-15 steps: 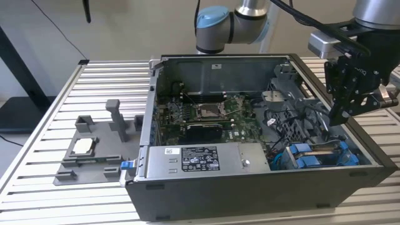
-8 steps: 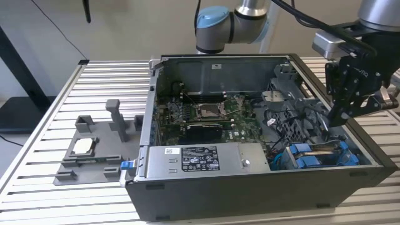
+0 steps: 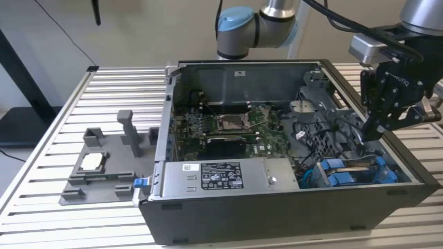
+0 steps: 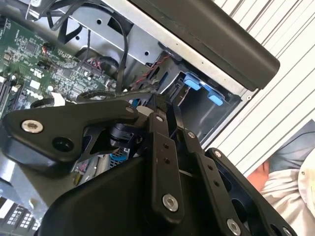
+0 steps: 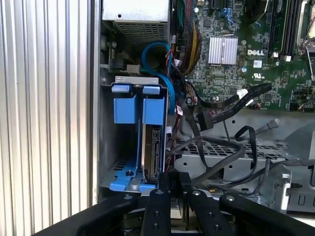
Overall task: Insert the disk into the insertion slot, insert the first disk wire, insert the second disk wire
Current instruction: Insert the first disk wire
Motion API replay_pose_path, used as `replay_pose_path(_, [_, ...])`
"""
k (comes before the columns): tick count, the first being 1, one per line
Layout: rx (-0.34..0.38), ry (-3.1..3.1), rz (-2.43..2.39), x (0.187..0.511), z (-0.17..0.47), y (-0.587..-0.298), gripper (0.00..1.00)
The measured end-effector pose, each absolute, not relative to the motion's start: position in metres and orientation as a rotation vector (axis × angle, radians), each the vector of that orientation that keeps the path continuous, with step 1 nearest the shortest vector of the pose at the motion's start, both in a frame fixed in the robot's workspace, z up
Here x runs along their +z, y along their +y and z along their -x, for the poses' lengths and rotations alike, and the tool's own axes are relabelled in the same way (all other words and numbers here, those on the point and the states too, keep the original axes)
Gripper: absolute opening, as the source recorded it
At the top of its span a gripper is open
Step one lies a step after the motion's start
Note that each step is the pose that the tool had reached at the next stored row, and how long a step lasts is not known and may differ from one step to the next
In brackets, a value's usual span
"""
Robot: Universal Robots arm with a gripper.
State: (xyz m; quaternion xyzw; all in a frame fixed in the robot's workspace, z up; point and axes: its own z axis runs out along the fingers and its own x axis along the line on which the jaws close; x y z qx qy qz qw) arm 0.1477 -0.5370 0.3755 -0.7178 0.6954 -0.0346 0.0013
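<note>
The disk [image 5: 155,150] stands on edge in its blue carrier inside the insertion slot [image 5: 109,147], the grey cage with blue fittings [image 3: 353,171] at the case's near corner on the exterior view's right. My black gripper [image 3: 374,136] hangs just above and behind the cage, over loose cables. In the first wrist view the gripper [image 5: 173,181] is shut, its tips close to the disk's end. A thick black wire [image 5: 221,167] runs up to the tips; whether it is held I cannot tell. Another black wire with a connector [image 5: 204,119] lies free over the metal bracket.
The open PC case [image 3: 277,212] lies on a slatted aluminium table [image 3: 104,98]. The power-supply box [image 3: 221,179] fills its near side and the motherboard [image 3: 229,129] its middle. A grey fixture plate [image 3: 97,171] sits at the exterior view's left. A person's white sleeve [image 4: 290,191] shows beside the table.
</note>
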Motion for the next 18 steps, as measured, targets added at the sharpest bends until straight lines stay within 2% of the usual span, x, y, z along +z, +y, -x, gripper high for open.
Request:
replay_pose_path(9, [-0.106, 2.186, 2.253, 0.3753, -0.1482, -0.537, 0.19])
replay_pose_path(18, [-0.034, 2.191, 2.215, 0.3725, -0.1481, -0.5373, 0.19])
